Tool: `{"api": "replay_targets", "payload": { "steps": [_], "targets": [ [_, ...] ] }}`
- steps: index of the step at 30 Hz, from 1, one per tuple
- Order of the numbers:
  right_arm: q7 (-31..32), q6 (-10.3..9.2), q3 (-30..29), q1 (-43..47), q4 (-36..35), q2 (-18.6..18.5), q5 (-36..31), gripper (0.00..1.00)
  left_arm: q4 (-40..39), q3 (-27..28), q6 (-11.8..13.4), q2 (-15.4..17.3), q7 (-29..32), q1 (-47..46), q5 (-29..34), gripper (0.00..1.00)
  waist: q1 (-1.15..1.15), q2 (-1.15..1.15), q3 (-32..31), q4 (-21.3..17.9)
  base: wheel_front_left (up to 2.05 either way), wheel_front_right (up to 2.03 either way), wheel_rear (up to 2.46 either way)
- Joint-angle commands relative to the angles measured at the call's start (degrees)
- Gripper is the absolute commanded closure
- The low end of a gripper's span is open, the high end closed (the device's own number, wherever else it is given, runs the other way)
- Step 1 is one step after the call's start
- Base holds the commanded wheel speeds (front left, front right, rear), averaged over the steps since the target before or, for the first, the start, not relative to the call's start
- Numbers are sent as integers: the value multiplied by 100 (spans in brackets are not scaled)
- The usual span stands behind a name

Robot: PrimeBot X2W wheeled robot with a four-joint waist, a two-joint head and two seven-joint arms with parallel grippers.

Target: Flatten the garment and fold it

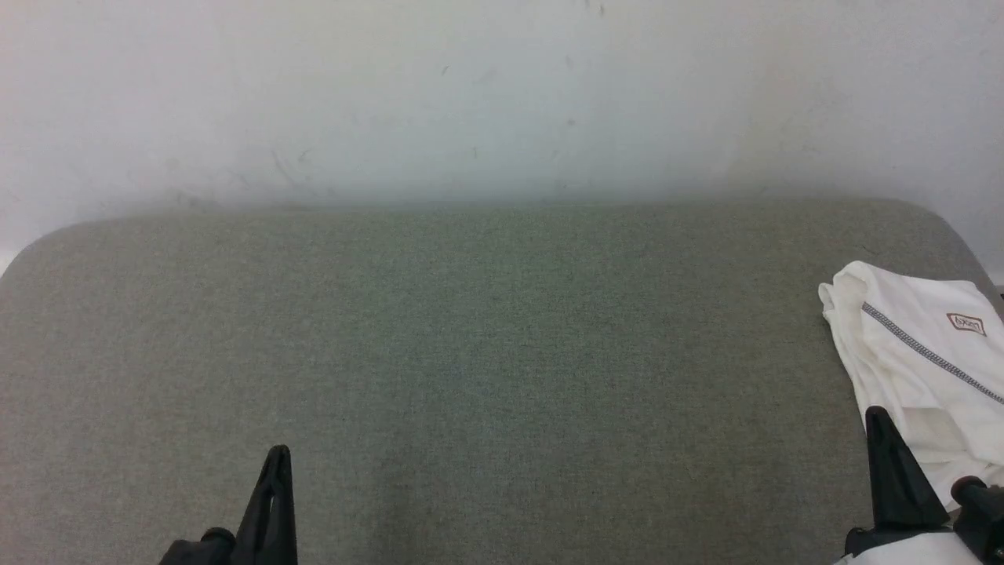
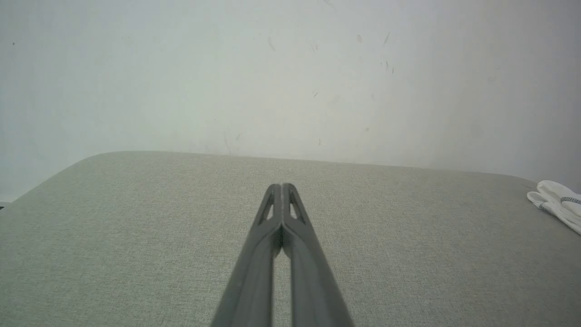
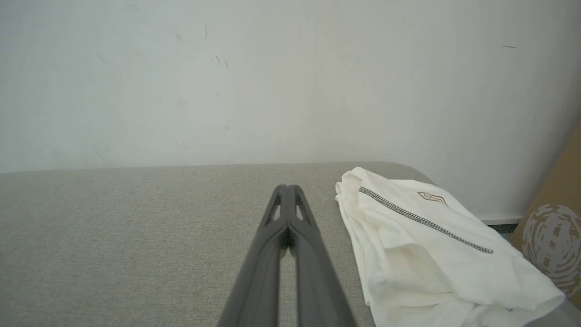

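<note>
The garment [image 1: 918, 369] is a white shirt bunched in a loose heap at the right end of the grey fabric surface [image 1: 486, 353]. A grey-black zigzag seam and a small brown-outlined logo patch show on top of the garment [image 3: 431, 245]; a corner of the garment [image 2: 558, 204] shows at the far right of the left wrist view. My right gripper [image 1: 874, 420] is shut and empty, its tip over the shirt's near-left edge; it is held clear above the cloth. My left gripper [image 1: 278, 455] is shut and empty above the surface, far to the shirt's left.
A pale scuffed wall [image 1: 502, 102] runs along the surface's far edge. A brown cardboard panel [image 3: 551, 227] with a pale round print leans past the surface's right end, beyond the shirt. The surface has rounded far corners.
</note>
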Motion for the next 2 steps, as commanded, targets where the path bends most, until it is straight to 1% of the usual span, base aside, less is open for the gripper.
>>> {"api": "replay_targets", "payload": {
  "steps": [1,2],
  "targets": [
    [35,-1,45,-110,-2,3,-50,100,39,49,-66,-48,41,-139,87,100,0,0,4,-2,0,0,0],
    [46,-1,52,-119,-2,3,-56,100,46,55,-72,-54,52,-152,99,100,0,0,6,-4,0,0,0]
  ]
}}
